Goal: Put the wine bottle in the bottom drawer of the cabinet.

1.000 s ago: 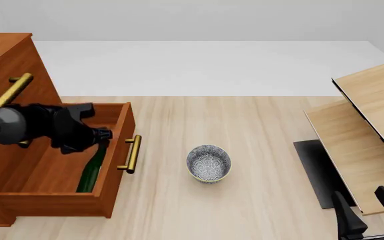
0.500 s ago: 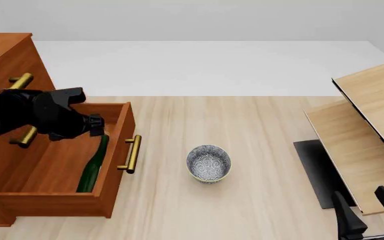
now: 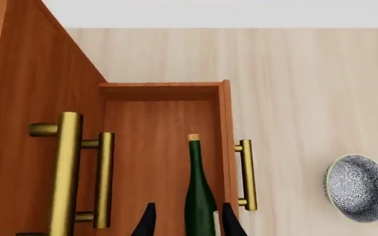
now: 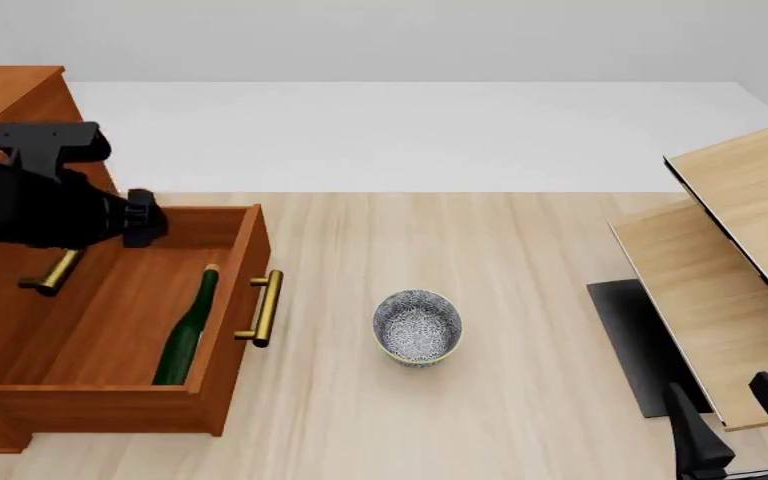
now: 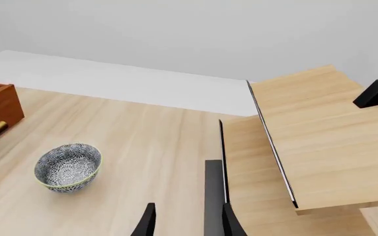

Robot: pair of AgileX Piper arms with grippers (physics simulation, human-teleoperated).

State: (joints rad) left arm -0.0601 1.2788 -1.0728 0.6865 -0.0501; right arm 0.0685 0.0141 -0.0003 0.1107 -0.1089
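Nearest the camera, at five o'clock in the front view, the right gripper sits low with its fingers spread apart, nothing between them, just where it was a second ago. At the table's middle the speckled bowl hasn't budged either. Over at eight o'clock, the bottom drawer stands pulled out, and the wine bottle lies flat inside it along the front panel, cork end pointing away from the camera, base toward it. That's unchanged too. The big change: the left gripper has let go and lifted away. A second ago it was down at the bottle's neck; now the arm is up at ten o'clock against the cabinet, above the drawer's far end. Its fingertips are parted either side of the bottle's image, clear of the glass. Farthest right, the pale shelf unit stays put.
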